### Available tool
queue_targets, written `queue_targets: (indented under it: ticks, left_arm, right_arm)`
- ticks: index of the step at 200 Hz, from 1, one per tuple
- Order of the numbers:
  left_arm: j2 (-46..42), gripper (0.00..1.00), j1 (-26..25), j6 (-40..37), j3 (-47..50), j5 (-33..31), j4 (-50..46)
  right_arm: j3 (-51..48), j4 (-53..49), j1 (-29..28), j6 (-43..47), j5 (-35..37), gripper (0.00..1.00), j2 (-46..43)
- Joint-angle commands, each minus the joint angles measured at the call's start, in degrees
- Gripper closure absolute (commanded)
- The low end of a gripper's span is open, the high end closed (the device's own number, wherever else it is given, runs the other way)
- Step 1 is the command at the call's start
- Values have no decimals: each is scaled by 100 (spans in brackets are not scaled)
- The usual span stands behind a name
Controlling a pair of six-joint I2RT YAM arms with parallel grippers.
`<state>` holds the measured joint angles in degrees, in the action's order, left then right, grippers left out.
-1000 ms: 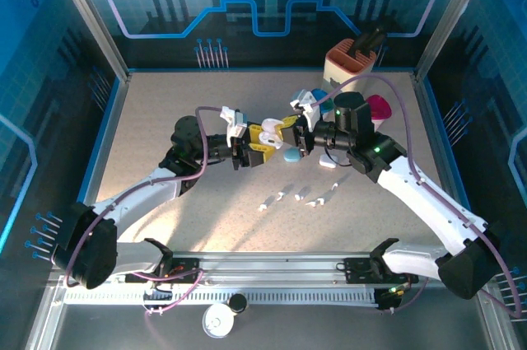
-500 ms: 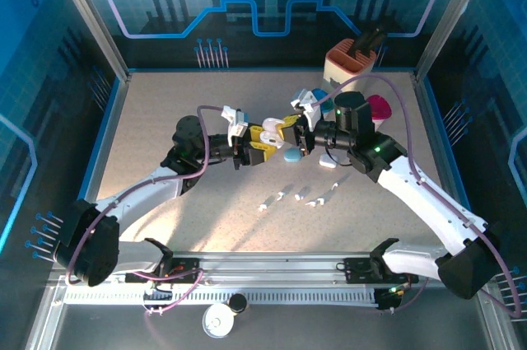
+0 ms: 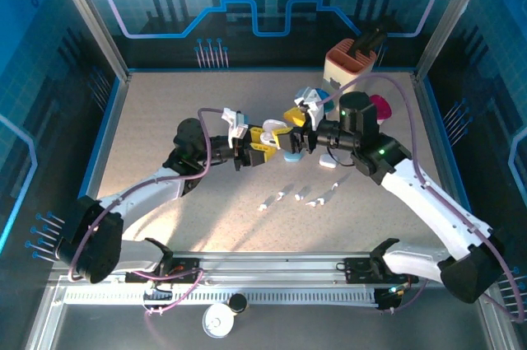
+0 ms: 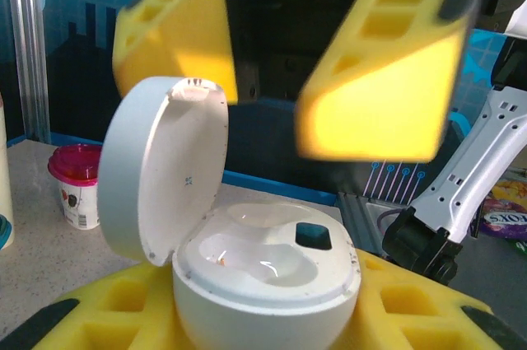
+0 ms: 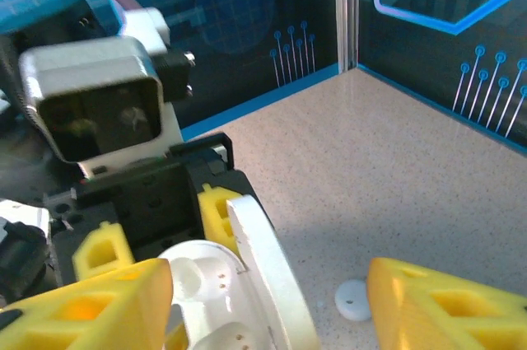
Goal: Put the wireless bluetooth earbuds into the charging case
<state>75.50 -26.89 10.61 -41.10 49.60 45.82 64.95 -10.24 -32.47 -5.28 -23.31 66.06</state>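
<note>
The white charging case [image 4: 263, 272] sits pinched between my left gripper's [image 4: 263, 321] yellow fingers [image 4: 107, 313], its lid [image 4: 165, 173] swung up and both wells bare. In the top view the left gripper [image 3: 262, 142] holds it above mid-table. My right gripper [image 5: 268, 309] is open, its yellow fingers [image 5: 445, 305] spread on either side of the upright lid [image 5: 272, 276] without touching it; from above it [image 3: 293, 128] hangs just right of the case. Several small white earbuds [image 3: 298, 195] lie loose in a row on the table in front of both grippers.
A pale blue case [image 3: 292, 155] and a small white piece [image 3: 327, 163] lie under the grippers. A magenta-lidded cup [image 3: 380, 107], a blue-lidded one [image 3: 318, 95] and an orange-and-white holder [image 3: 350, 62] stand at the back right.
My right gripper was shut at the case's lid and has now sprung open, drawing slightly back and up. The left gripper keeps hold of the case, tightening a little.
</note>
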Motion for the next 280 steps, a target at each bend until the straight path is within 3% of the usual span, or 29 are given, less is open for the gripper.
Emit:
queue_targets:
  ticks: [1, 19, 69, 102, 135, 166, 182, 280]
  left_arm:
    - [-5, 63, 17, -45, 76, -103, 339]
    - [-40, 62, 69, -59, 122, -136, 349]
    - [-75, 62, 191, -4, 170, -213, 513]
    - [-36, 62, 266, 35, 191, -238, 607]
    - [-18, 62, 293, 29, 208, -345, 630]
    - [90, 62, 307, 38, 184, -412, 687]
    - [169, 62, 331, 50, 160, -481, 785]
    - [759, 62, 1387, 336, -72, -420, 1408]
  right_arm:
    - [64, 319, 121, -160, -46, 27, -372]
    - [-173, 584, 272, -392, 56, 20, -673]
    - [-1301, 1323, 1190, -1821, 368, 19, -1499]
    - [-1777, 655, 1642, -2363, 338, 21, -1598]
    - [-1809, -836, 1647, -2568, 694, 25, -1300]
    - [-2015, -1427, 1579, -2526, 348, 28, -806]
    - [-2095, -1631, 1331, -2399, 481, 30, -498]
    - [-1302, -2914, -1169, -1696, 3922, 34, 1331]
